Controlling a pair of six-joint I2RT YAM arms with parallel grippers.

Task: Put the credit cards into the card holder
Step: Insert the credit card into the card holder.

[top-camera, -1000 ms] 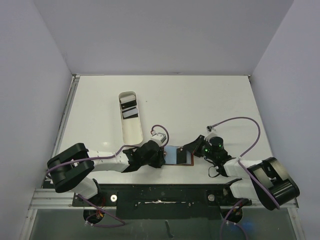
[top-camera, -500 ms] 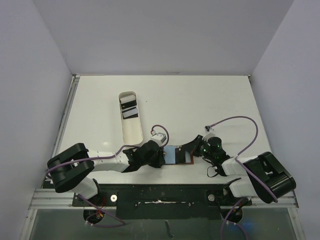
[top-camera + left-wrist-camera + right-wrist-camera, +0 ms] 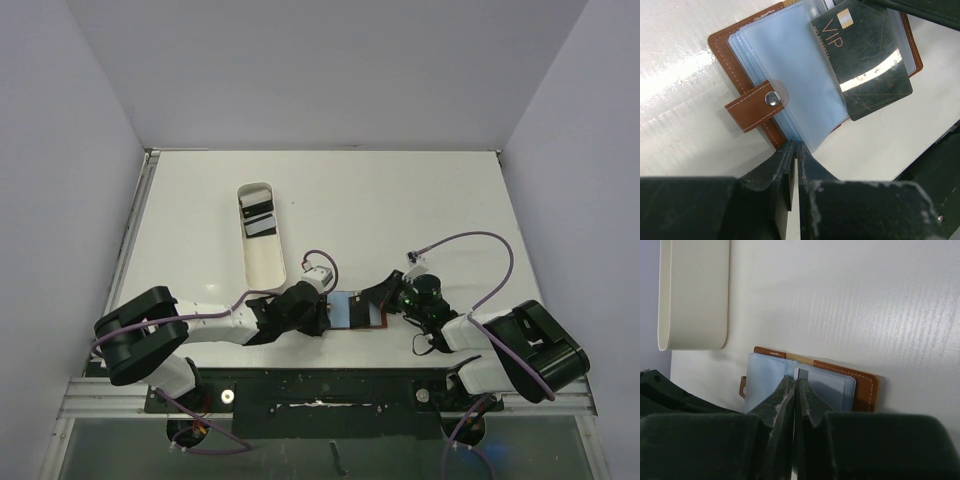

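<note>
The card holder [image 3: 353, 311] lies open near the table's front edge, a brown wallet with pale blue sleeves [image 3: 790, 70] and a snap tab [image 3: 754, 107]. My left gripper [image 3: 796, 146] is shut on the near edge of its sleeves and cover; in the top view the left gripper [image 3: 324, 314] is at the holder's left side. My right gripper [image 3: 796, 380] is shut on a black "VIP" credit card [image 3: 865, 60], which tilts down onto the holder's right-hand sleeves [image 3: 840, 385]. Two more cards [image 3: 257, 216] lie in the white tray.
The long white oval tray [image 3: 262, 262] stands left of and behind the holder, and it also shows in the right wrist view [image 3: 692, 295]. Purple cables loop over both arms. The table's front edge and rail run just in front of the grippers.
My right gripper with the black card has edged slightly left toward the holder, and its arm has folded a little. The left arm and the holder have not moved.
</note>
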